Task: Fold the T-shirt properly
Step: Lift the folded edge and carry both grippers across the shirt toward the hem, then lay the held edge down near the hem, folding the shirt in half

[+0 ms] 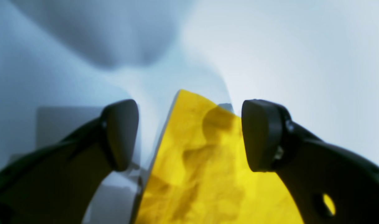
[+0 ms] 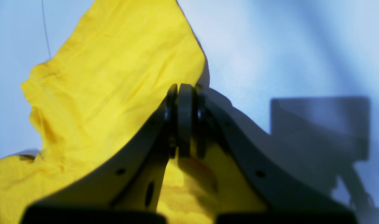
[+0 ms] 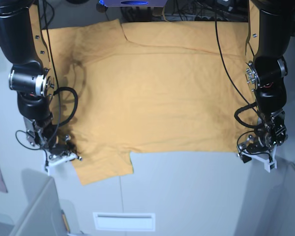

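With the right gripper pinched shut on the edge of the T-shirt, its hem corner should be centred between the wide-spread left gripper jaws before closing.

Two black arms with silver joint rings and looping black cables (white hand mounts).

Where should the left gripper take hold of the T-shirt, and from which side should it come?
The near corner of the T-shirt, lying flat on the table below the open left gripper, looks best. Probably come from the outer side, sliding one jaw under the hem.
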Controlling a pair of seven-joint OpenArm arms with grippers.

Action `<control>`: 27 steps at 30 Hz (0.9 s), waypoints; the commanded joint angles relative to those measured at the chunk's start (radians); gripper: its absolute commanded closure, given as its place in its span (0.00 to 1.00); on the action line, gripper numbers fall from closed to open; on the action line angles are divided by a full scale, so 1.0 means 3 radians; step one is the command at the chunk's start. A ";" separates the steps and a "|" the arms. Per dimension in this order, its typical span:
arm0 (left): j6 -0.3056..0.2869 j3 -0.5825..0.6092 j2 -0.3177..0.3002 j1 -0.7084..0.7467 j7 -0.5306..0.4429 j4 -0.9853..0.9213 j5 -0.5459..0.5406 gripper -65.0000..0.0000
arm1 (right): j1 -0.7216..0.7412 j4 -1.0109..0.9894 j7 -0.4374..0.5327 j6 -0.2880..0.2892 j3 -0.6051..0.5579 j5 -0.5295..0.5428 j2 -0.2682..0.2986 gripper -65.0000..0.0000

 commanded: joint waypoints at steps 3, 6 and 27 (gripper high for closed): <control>0.0025 0.0003 -0.0007 0.0061 0.0202 -0.0011 0.0011 0.53 | 0.0081 0.0012 -0.0047 -0.0025 -0.0005 -0.0044 0.0024 1.00; 0.0025 0.0003 -0.0007 0.0082 0.0196 -0.0011 0.0021 0.98 | 0.0081 0.0012 -0.0042 -0.0025 -0.0005 -0.0044 0.0024 1.00; 0.0020 -0.0048 0.0075 0.0803 0.0611 0.1943 -0.0091 1.00 | -0.0405 0.1838 -0.0912 -0.0025 0.0021 -0.0023 0.0034 1.00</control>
